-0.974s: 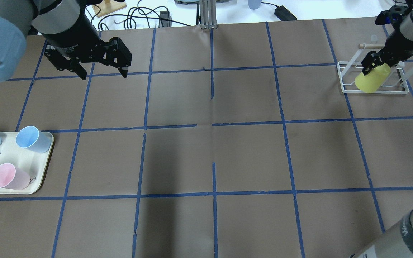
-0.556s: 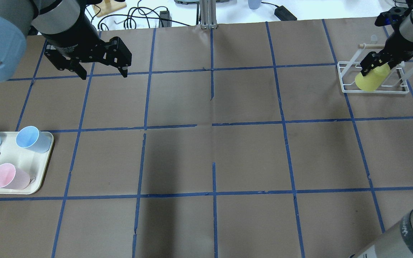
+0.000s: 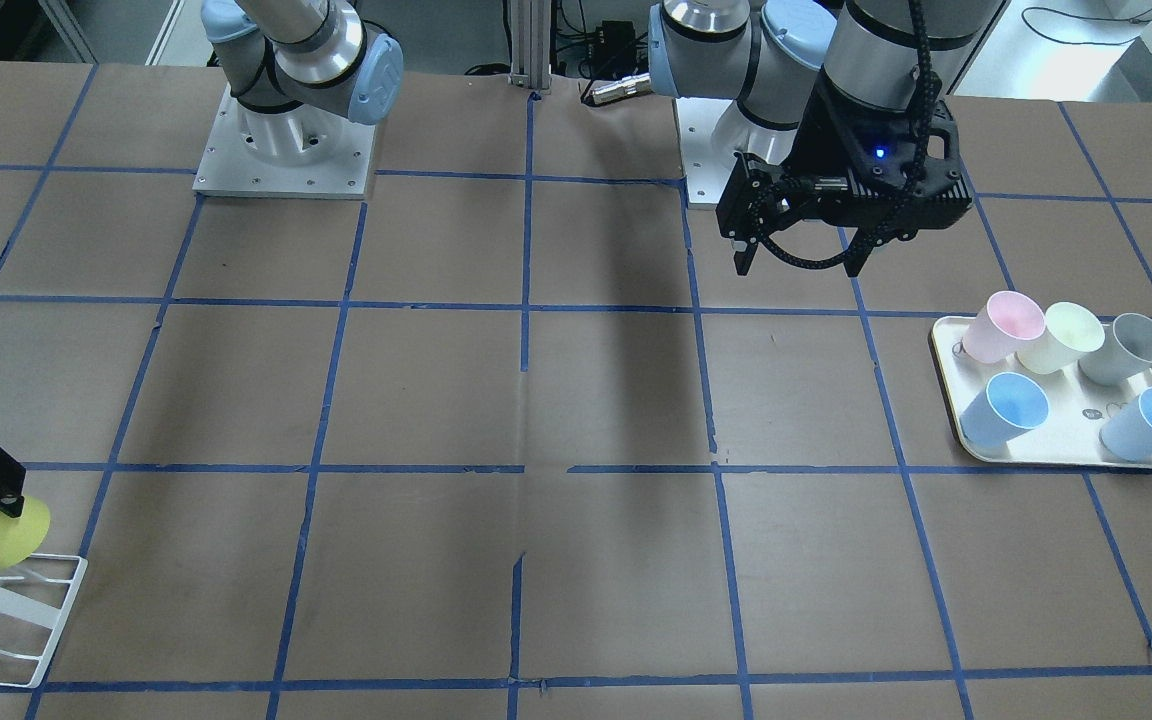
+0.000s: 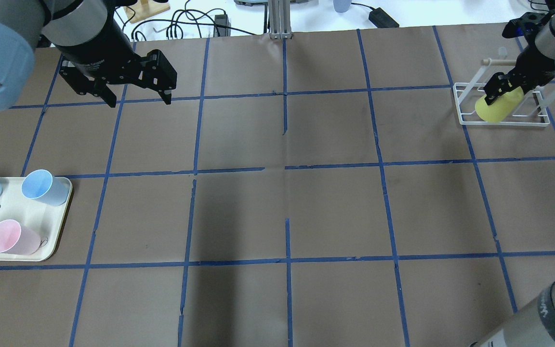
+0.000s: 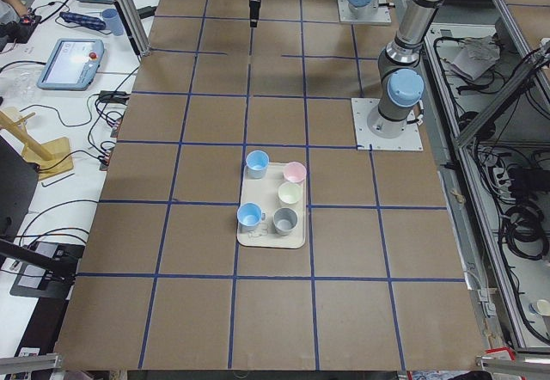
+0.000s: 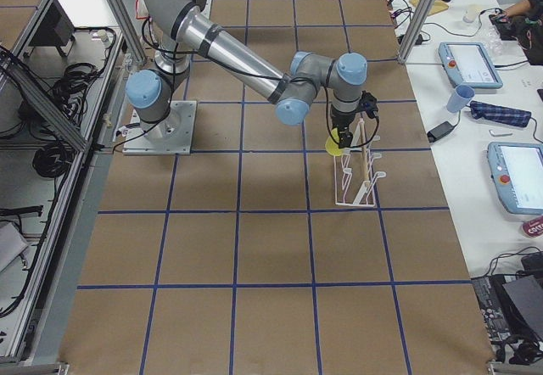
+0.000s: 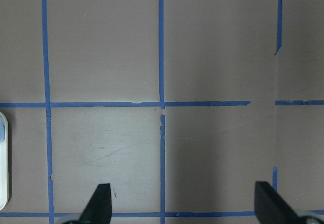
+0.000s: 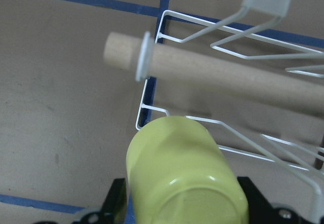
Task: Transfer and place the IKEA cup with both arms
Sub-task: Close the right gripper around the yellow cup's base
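Mouth of the IKEA cup [image 8: 185, 178] faces away in the wrist view. The right fingers [image 4: 493, 89] grasp its sides, holding it tilted over the corner of the white wire rack [image 4: 465, 120], with the wooden dowel [image 8: 228, 74] just beyond its mouth. The left fingers [image 7: 99, 203] hang spread above the worktop [image 4: 287, 202], well apart from the tray [image 4: 58, 226] of pastel cups.

The cup [image 4: 495, 110] is bright yellow, handleless and tapered. It sits tilted at the upper right of the overhead view, clamped between the right gripper's [image 4: 499, 91] black fingers over the near end of a white wire rack [image 4: 465, 120]. In the wrist view its closed base [image 8: 172, 148] shows at lower centre. The right arm [image 4: 554, 33] reaches in from the upper right corner. The left arm [image 4: 85, 29] hangs at upper left, the left gripper [image 4: 140, 102] spread wide and holding nothing above the table.
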You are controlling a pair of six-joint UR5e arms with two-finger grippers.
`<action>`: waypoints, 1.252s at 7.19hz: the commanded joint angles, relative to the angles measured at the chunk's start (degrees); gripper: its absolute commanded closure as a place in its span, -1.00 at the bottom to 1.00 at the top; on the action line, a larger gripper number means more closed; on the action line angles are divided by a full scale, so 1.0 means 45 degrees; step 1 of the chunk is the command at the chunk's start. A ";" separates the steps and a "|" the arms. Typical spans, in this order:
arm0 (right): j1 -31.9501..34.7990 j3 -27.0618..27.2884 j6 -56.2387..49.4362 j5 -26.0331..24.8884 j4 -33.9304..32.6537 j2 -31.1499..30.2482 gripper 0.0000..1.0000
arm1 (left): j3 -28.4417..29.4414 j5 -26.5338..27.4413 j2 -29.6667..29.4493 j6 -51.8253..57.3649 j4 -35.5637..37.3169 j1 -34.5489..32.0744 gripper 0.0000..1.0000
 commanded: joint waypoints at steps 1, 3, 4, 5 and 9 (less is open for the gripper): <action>0.0000 -0.0041 0.0000 -0.0002 0.0037 -0.0009 -0.08 | 0.0017 0.0000 0.0002 -0.0012 -0.0045 0.0014 -1.00; 0.0000 -0.0159 0.0020 -0.0022 0.0621 -0.0047 0.51 | -0.0002 -0.0019 0.0002 -0.0031 -0.0026 0.0053 -1.00; 0.0000 -0.0178 0.0000 -0.0138 0.0623 -0.0067 0.53 | -0.0041 -0.0426 -0.0018 -0.0031 -0.0026 0.0091 -1.00; 0.0000 -0.0294 0.0000 -0.0352 0.0642 -0.0144 0.54 | -0.0100 -0.1493 0.0001 -0.0012 -0.0045 0.0401 -1.00; 0.0000 -0.1813 -0.0117 -0.0432 0.2079 -0.0145 0.58 | -0.0353 -0.3623 0.0041 0.0008 -0.0123 0.1456 -1.00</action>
